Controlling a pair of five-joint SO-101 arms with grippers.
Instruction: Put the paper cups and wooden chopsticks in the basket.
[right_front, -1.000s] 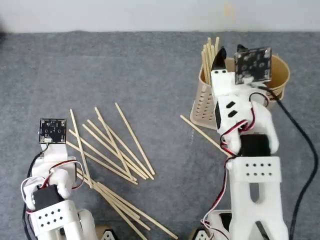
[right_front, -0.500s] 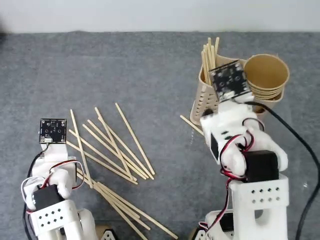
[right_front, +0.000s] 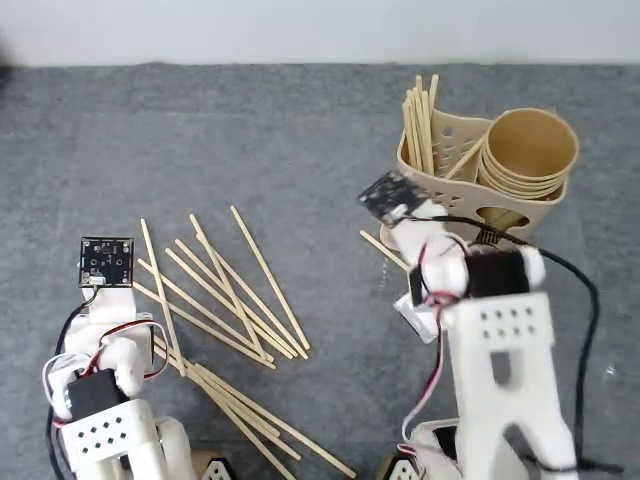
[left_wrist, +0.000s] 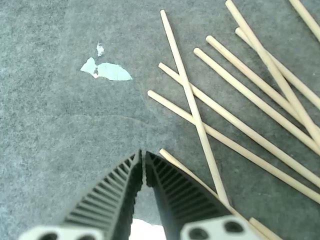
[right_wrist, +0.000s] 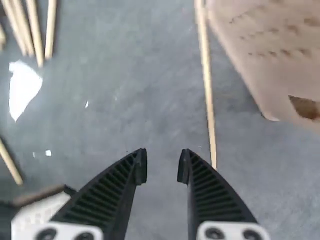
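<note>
Grey felt cloth covers the table (right_front: 300, 130) where two white arms work at tidying up. At the near left corner, the left gripper (left_wrist: 143, 170) is pressed closed on nothing, its black ribbed tips poised low over the cloth beside the end of one stick, apparently parked within reach of the next pick. A small pale green scrap (left_wrist: 105, 70) lies on the cloth ahead of it. Spread across the left half toward the near edge is a loose scatter of pale wooden chopsticks (right_front: 225, 290), crossed and overlapping, not yet collected. Further right, a single wooden chopstick (right_wrist: 206, 85) lies flat just beside the basket's foot. The right gripper (right_wrist: 161, 167) hangs empty over bare cloth next to it, jaws parted only narrowly, seemingly lined up for that stray stick. Near the far right corner stands the beige perforated plastic basket (right_front: 450, 130). A bundle of chopsticks (right_front: 420, 125) stands on end in its left compartment, and a nested stack of brown paper cups (right_front: 528, 150) fills its right, an arrangement that likely saves room.
</note>
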